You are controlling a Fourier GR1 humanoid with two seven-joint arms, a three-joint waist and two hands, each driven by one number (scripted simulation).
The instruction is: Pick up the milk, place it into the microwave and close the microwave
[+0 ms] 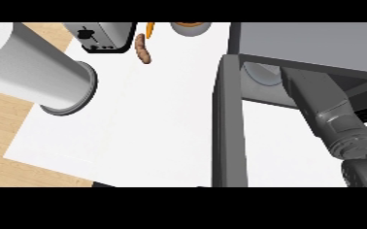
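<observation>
The microwave (pixel 301 41) stands at the upper right, its door (pixel 229 126) swung open toward me and seen edge-on. My right forearm (pixel 326 111) comes up from the lower right and goes into the opening. The right hand is hidden inside. A pale round shape (pixel 259 73) shows just inside the opening, left of the forearm; whether it is the milk or the turntable I cannot tell. No milk carton shows plainly anywhere. A large grey cylinder stands at the upper left, and my left hand does not show.
A toaster (pixel 104 36) stands at the back left. Beside it lie a brown sausage (pixel 143 49) and an orange carrot (pixel 149 29). A round bowl (pixel 190 27) sits at the back centre. The white counter (pixel 143 126) meets wood flooring at the left.
</observation>
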